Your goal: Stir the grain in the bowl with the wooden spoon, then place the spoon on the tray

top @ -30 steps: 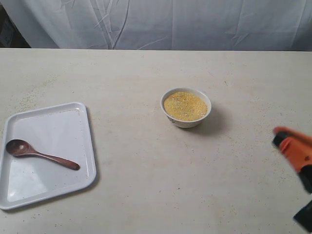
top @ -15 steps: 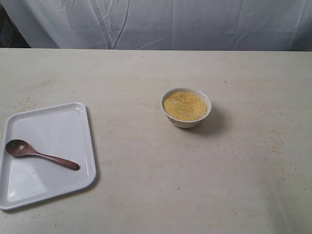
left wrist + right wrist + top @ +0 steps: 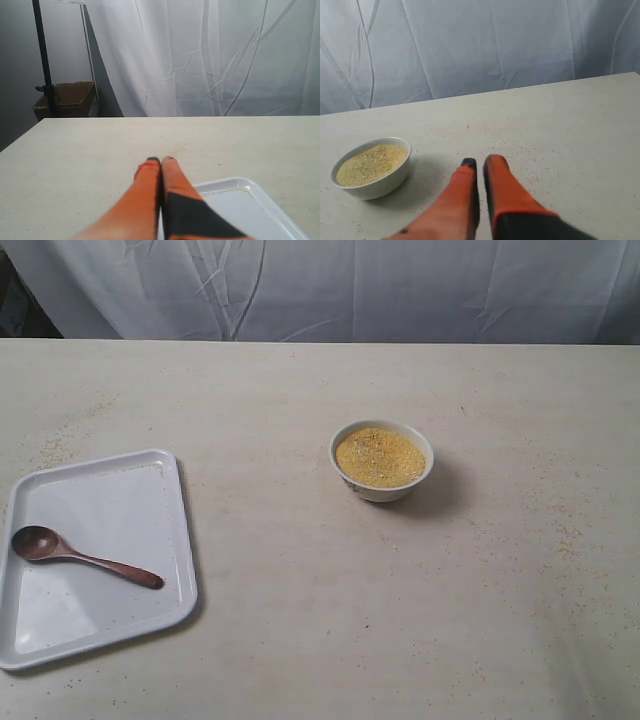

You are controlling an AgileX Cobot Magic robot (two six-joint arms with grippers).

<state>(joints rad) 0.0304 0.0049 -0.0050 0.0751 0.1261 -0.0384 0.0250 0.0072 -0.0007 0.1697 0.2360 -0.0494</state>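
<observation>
- Spoon [image 3: 80, 556] lies flat on the tray [image 3: 110, 500], near left of the worktop [image 3: 300, 640].
- Bowl [image 3: 385, 492] of grain [image 3: 380, 457] stands mid-worktop, well apart from the tray.
- Left end effector [image 3: 161, 160] clenched, empty, by the tray.
- Right end effector [image 3: 481, 161] clenched, empty, near the bowl.

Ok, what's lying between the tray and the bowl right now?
Nothing: in the exterior view the stretch of table between the tray and the bowl is bare, apart from a few tiny specks.
</observation>
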